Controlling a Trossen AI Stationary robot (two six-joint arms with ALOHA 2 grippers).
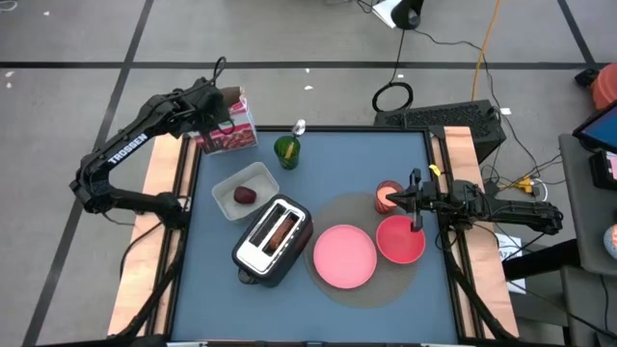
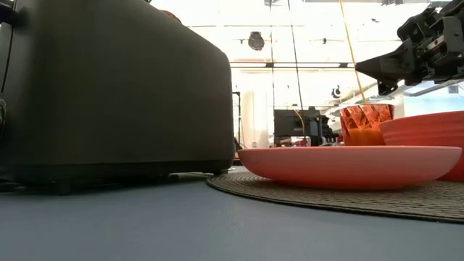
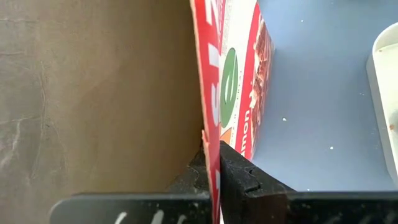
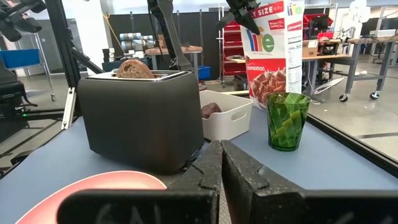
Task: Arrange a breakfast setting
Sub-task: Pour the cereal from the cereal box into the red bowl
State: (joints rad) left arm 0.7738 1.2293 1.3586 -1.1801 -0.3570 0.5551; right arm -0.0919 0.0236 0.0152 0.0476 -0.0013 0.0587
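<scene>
My left gripper (image 1: 224, 114) is at the table's far left corner, shut on the top of a red-and-white cereal box (image 1: 234, 130), which also shows in the right wrist view (image 4: 273, 53). The pink plate (image 1: 345, 256) and the red bowl (image 1: 400, 241) lie on a round woven mat (image 1: 359, 208), with the pink cup (image 1: 386, 197) beside them. The browned bread (image 4: 134, 68) sticks out of the toaster (image 1: 274, 238). The dark red fruit (image 1: 246, 196) lies in the white container (image 1: 243, 188). My right gripper (image 2: 360, 67) hangs shut and level above the cup, touching nothing. My left gripper pinches one wall of the cereal box at its open top edge (image 3: 214, 134). One finger (image 3: 189, 177) is on the brown inner side and the other (image 3: 249, 180) on the printed outer side. The fingers slant down from above. Whether the box's base touches the table is hidden.
A green glass (image 1: 287, 151) stands just right of the cereal box at the far edge. The toaster stands between the white container and the plate. Bare blue table shows along the near edge (image 1: 318, 313) and at the far right (image 1: 386, 154).
</scene>
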